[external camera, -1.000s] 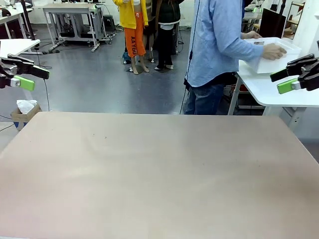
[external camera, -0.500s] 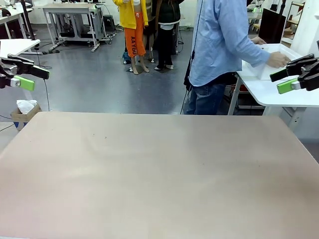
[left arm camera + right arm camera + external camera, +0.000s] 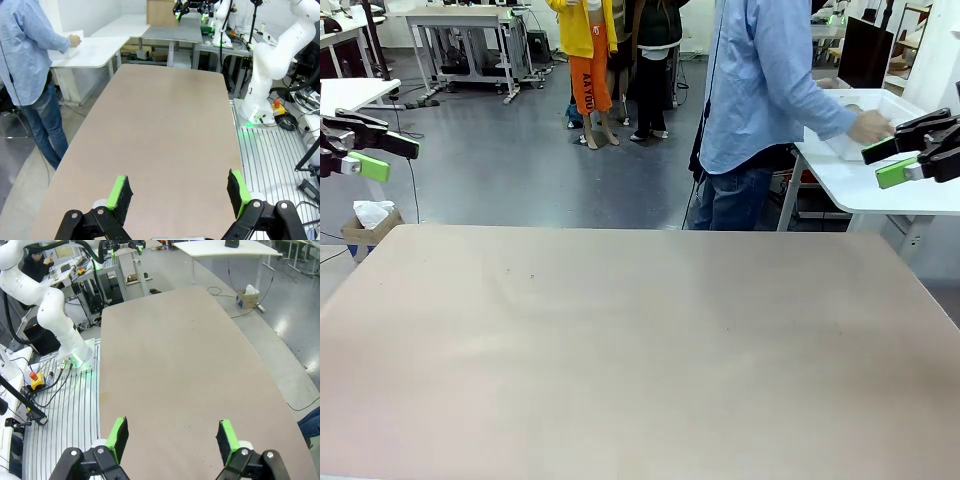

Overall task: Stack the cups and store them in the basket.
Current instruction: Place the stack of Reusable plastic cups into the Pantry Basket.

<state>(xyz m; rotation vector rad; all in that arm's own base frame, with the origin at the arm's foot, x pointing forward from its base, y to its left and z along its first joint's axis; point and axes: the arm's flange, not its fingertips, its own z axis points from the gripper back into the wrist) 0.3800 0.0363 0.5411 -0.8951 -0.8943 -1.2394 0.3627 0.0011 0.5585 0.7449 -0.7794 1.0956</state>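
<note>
— How's the light?
— Bright, even and soft from overhead; the desk [image 3: 640, 340] carries only faint shading.
— Any glare?
— A sheen on the grey floor [image 3: 540, 150] (far side). Wrist views bend at the edges; the person's hand [image 3: 872, 126] is slightly blurred.

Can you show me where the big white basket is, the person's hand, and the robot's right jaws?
basket [image 3: 898, 103], front view, far rim.
person's hand [image 3: 871, 127], front view, back of hand on the basket.
right gripper [image 3: 910, 152], front view, between its open fingertips.
</note>
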